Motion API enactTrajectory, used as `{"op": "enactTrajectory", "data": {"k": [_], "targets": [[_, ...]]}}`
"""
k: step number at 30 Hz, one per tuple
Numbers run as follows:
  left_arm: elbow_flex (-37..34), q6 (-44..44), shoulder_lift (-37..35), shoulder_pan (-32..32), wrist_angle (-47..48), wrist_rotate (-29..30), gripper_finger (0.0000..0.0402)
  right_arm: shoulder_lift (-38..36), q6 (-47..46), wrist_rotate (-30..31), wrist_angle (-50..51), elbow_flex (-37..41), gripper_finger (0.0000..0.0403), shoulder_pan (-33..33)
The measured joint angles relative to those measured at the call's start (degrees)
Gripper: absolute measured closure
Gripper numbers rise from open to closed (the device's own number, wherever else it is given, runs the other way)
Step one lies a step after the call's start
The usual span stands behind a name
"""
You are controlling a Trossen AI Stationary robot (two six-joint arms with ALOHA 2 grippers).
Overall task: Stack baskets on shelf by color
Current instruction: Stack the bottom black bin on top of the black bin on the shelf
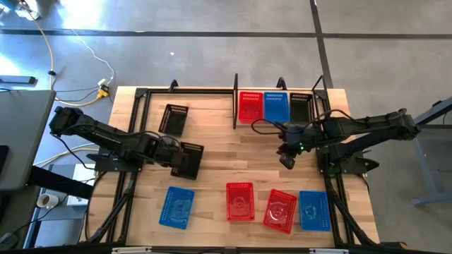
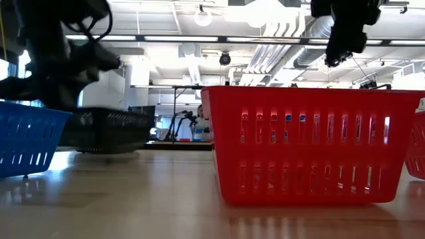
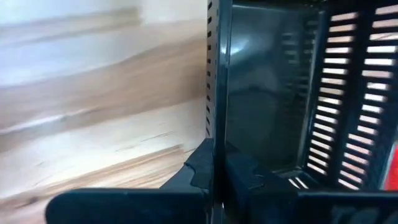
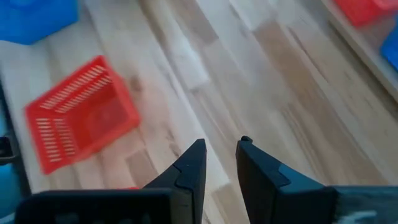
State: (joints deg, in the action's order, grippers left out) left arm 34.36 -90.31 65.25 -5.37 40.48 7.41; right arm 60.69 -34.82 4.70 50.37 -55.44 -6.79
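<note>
- Step in hand: pick-up. The left gripper [image 3: 214, 177] pinches the wall of a black basket [image 1: 188, 159] at table centre-left.
- Next move, as I judge it: lift clear, carry to the shelf [image 1: 235, 106], and set it into the black one [image 1: 299, 107] there.
- Basket: shallow, slotted walls, upright.
- Right gripper [image 4: 217, 163] hovers near the shelf, fingers slightly apart, empty.

The left arm is reaching in from its own side, elbow bent, its wrist lying low just beside the shelf's [image 1: 235, 106] front-left region, though well short of it. The left gripper [image 1: 185, 159] is clamping its fingers [image 3: 205, 168] (nearly touching each other) on the wall of a black basket [image 1: 188, 161]. The right arm is stretching inward in front of the shelf, the right gripper [image 1: 287, 159] hanging above the table with its fingers [image 4: 189, 168] slightly parted, gripping nothing.
</note>
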Motion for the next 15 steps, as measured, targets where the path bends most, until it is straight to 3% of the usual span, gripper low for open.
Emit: {"op": "enactTrajectory", "data": {"k": [15], "targets": [[15.55,10.92,0.0,0.31,0.15,13.41,0.04,0.0,15.5,-4.38,-21.25,0.0,0.0328,0.0]]}}
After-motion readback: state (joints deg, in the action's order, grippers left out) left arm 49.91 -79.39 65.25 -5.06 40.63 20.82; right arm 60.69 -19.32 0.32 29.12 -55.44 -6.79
